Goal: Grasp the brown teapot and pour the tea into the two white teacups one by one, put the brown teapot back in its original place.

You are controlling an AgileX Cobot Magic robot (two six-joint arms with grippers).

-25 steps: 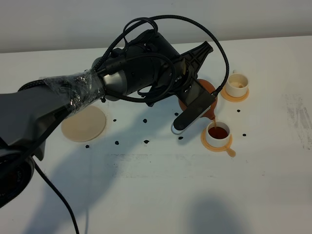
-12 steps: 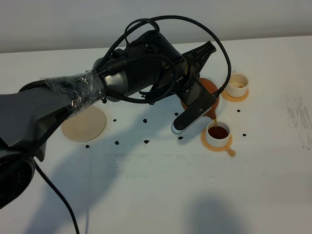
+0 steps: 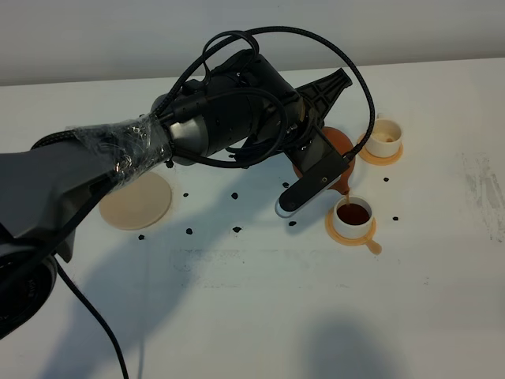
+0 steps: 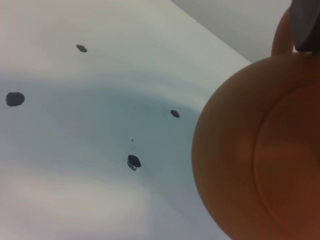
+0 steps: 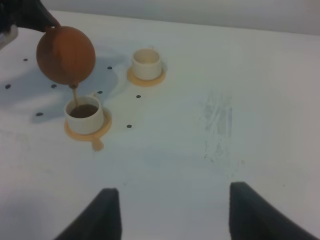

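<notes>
Overhead view: my left arm (image 3: 118,150) reaches across the white table (image 3: 442,300) and covers most of the brown teapot (image 3: 339,142). Only an orange-brown edge and the spout show, tilted over the nearer teacup (image 3: 354,214). The grip itself is hidden from that view.

Left wrist view: the pot's round belly fills one side. At the frame's edge my left claw (image 4: 303,25) appears as one dark finger pressed against the loop handle; the other finger is cut off. Finding: the claw is clamped fully on the handle.

Right wrist view: this also shows the pour. The teapot hangs clear of the table, spout down, and a thin brown stream (image 5: 75,95) falls into the nearer teacup. That cup holds dark tea and sits on an orange saucer (image 5: 102,131). The farther teacup (image 5: 146,62) stands apart on a saucer of its own; I cannot make out its contents. My right claw (image 5: 173,192) has its fingers spread wide with nothing between them, well apart from both cups.

Only the overhead view shows the cream coaster (image 3: 136,200), lying bare well apart from the pot. Black specks (image 3: 236,229) dot the table between them.
</notes>
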